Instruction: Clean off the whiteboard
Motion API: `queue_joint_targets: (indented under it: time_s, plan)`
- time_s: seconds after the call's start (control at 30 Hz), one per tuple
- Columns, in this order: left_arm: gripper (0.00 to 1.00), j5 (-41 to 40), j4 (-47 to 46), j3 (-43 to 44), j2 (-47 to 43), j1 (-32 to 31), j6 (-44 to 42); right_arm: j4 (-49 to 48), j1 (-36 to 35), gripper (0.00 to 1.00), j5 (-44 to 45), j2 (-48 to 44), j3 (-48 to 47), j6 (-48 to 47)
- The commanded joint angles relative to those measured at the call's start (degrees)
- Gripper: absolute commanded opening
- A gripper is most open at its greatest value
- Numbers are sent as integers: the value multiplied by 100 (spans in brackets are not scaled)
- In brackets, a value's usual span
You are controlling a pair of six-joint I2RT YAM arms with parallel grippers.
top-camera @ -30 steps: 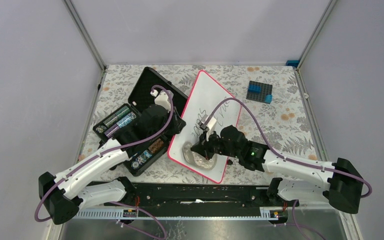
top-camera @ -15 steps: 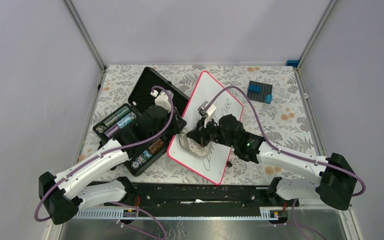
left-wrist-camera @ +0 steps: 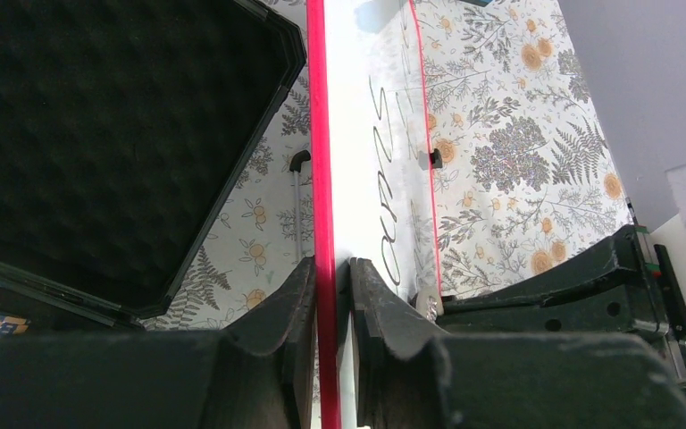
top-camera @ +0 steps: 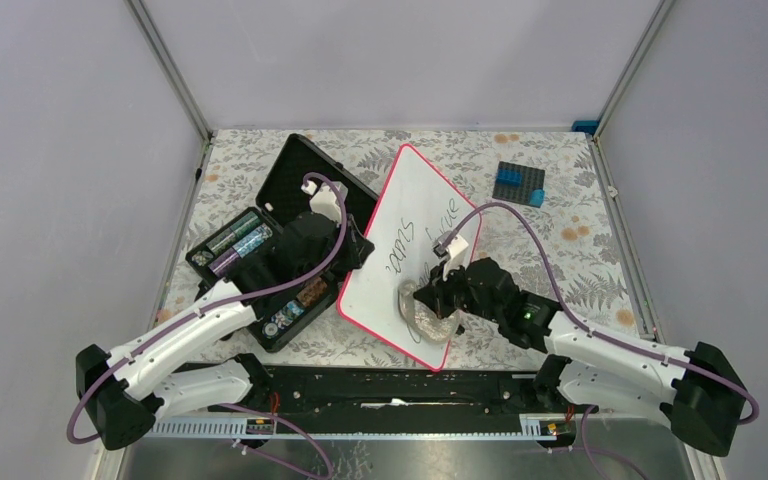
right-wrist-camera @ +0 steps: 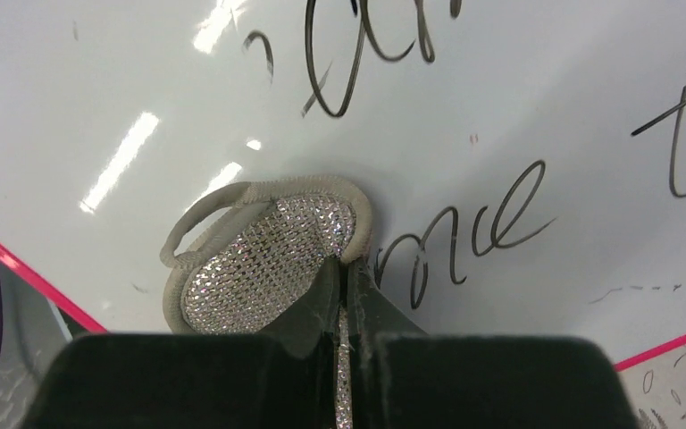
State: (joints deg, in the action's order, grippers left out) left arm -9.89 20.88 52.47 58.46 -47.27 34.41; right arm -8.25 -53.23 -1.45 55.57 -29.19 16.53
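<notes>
The whiteboard (top-camera: 412, 235) is white with a red-pink rim and black handwriting, tilted up from the table at the middle. My left gripper (top-camera: 352, 250) is shut on its left rim; in the left wrist view the red rim (left-wrist-camera: 320, 134) runs between the jaws of my left gripper (left-wrist-camera: 329, 273). My right gripper (top-camera: 428, 300) is shut on a silver glittery pad with a beige loop (top-camera: 422, 315) and presses it on the board's lower part. In the right wrist view the pad (right-wrist-camera: 263, 255) lies left of my right gripper (right-wrist-camera: 343, 266), beside written letters (right-wrist-camera: 464, 237).
An open black foam-lined case (top-camera: 270, 240) with rows of coloured poker chips lies left of the board, under the left arm. A dark block with blue bricks (top-camera: 518, 183) sits at the back right. The table has a floral cloth (top-camera: 580, 250).
My right gripper has swept the pad from the board's left edge back down and right to its lower part. The board's tilt has shifted slightly. The left gripper keeps its hold.
</notes>
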Motion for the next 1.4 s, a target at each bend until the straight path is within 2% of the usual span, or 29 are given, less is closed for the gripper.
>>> queue_joint_targets:
  time_s: [0.0,0.13,0.33,0.53,0.73,0.9,1.1,1.37]
  plan:
    - [0,253,-183,119,-77,-173,-22,670,-123,0,-458,-231,8,-121]
    - [0,243,-184,139,-7,-197,45,145,-196,0,-639,-125,-277,-195]
    - [0,164,-181,156,38,-272,192,-730,-195,0,-1024,786,-1058,-253]
    - [0,110,-179,252,136,-405,232,-1120,-235,0,-1587,1259,-1801,-234]
    - [0,2,-174,315,200,-506,232,-1143,-258,0,-1834,1335,-2080,-311]
    - [0,-75,-174,319,166,-540,186,-886,-254,0,-1378,1379,-1798,-327]
    - [0,-166,-117,278,52,-540,172,-327,-258,0,-1108,1001,-829,-40]
    - [0,-303,-112,185,-79,-539,148,1142,-258,0,-548,-366,288,415]
